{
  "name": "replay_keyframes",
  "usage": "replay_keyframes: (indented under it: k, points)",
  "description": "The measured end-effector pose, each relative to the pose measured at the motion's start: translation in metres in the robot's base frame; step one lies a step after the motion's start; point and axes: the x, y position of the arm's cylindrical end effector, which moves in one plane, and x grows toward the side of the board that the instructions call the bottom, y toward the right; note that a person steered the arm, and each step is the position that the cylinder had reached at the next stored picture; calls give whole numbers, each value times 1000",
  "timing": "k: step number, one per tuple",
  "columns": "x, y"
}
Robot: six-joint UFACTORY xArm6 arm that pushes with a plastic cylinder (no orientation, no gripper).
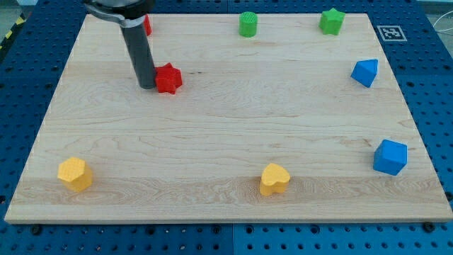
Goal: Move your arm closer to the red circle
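Note:
My tip (147,85) rests on the wooden board (226,142) at the upper left. It touches the left side of a red star block (168,78). The red circle (147,25) sits near the board's top edge, mostly hidden behind my rod; only a red sliver shows at the rod's right side. The tip is below the red circle in the view.
A green cylinder (248,24) and a green star (331,21) sit along the top edge. A blue block (364,72) and a blue cube (390,156) sit at the right. A yellow block (75,173) and a yellow heart (274,179) sit near the bottom edge.

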Motion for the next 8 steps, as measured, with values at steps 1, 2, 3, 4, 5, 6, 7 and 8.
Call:
replay_keyframes:
  k: [1,2,3,4,5,6,7,8]
  points:
    - [-6,20]
    - [-5,21]
    - [-5,-17]
    - [-19,-63]
    - [-67,-83]
    - [-108,-107]
    - [-151,-107]
    - [-189,-109]
